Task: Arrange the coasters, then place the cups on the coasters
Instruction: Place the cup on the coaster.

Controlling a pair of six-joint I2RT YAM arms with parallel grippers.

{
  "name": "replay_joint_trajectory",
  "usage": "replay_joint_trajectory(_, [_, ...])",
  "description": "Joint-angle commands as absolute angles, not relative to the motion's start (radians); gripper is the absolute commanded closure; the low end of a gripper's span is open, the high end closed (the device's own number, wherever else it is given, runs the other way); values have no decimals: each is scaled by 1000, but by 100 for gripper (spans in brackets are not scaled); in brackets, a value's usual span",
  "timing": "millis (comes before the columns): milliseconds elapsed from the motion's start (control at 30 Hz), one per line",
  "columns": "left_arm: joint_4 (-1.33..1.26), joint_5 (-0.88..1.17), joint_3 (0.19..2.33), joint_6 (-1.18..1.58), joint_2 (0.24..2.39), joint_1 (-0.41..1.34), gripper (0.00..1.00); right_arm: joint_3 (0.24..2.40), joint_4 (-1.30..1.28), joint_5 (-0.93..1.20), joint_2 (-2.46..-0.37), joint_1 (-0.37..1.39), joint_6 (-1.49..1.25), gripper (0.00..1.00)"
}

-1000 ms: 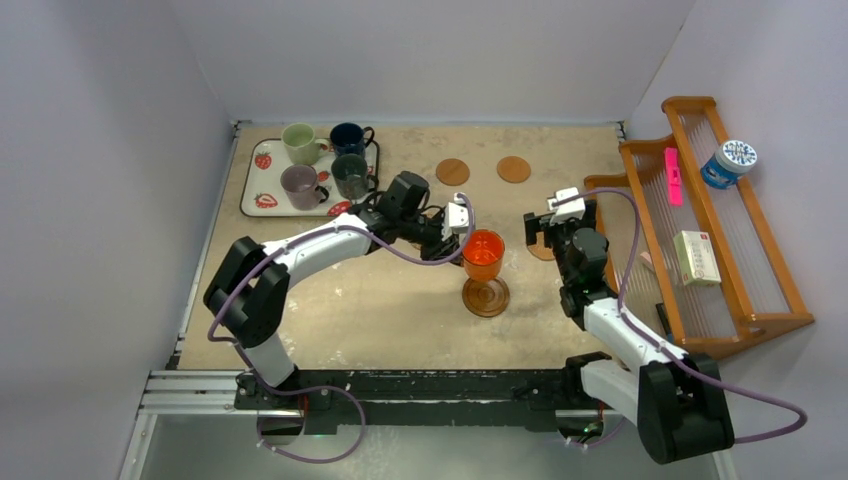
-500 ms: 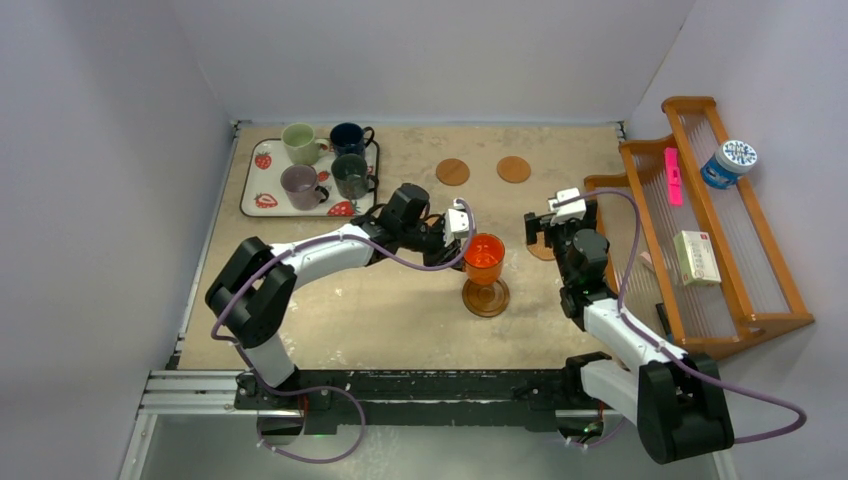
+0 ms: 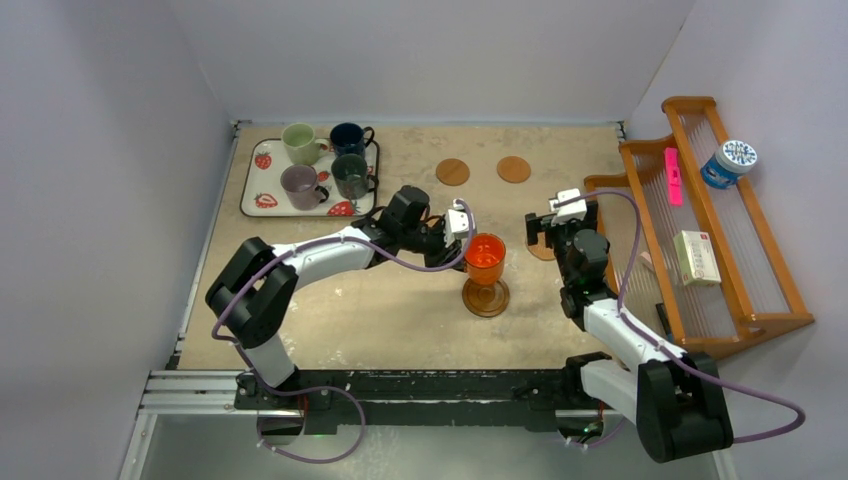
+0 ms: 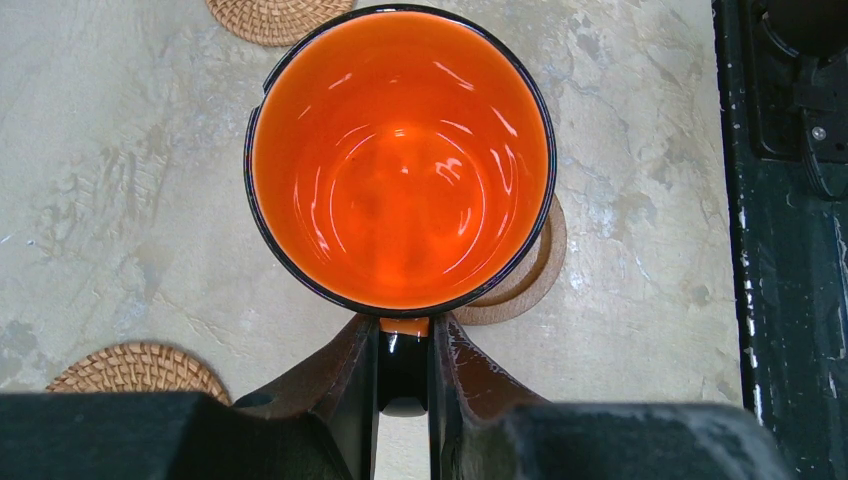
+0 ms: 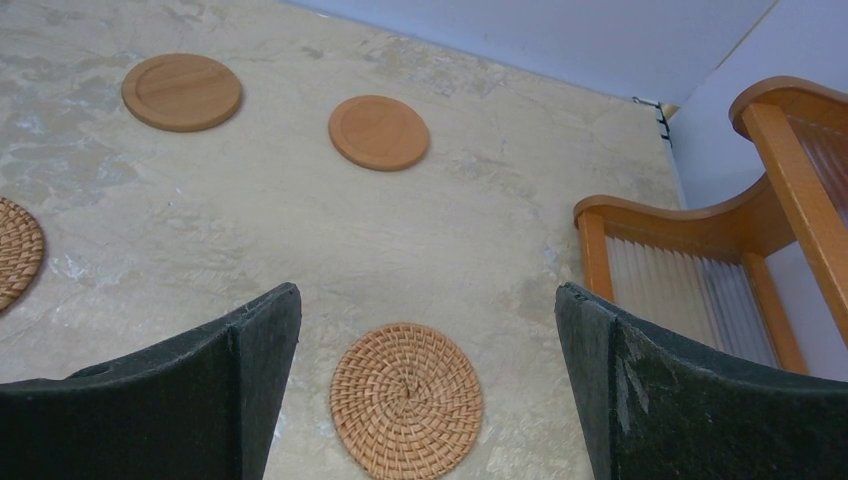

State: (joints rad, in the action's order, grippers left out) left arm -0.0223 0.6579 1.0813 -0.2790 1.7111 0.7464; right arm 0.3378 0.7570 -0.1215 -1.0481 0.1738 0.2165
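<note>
The left gripper (image 4: pixel 405 372) is clenched on the handle of the orange cup (image 4: pixel 400 160), which stands upright just ahead of its fingertips. Below the cup, a little to one side, lies the dark ringed coaster (image 4: pixel 538 278); if the cup touches it I cannot tell. A second woven coaster (image 4: pixel 140 368) lies beside the left fingers. The right gripper (image 5: pixel 425 300) has its fingers spread wide and grasps nothing. A woven coaster (image 5: pixel 406 398) lies on the table (image 5: pixel 250 230) between them, and two plain coasters (image 5: pixel 181 91) (image 5: pixel 379 131) lie further ahead. The four other cups (image 3: pixel 299 143) stand on the tray (image 3: pixel 262 202), well apart from both grippers
</note>
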Motion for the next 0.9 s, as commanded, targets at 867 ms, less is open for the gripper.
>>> replay_joint_trajectory(867, [-19, 682, 1092, -414, 1718, 817, 100, 334, 815, -128, -1067, 158, 213, 1])
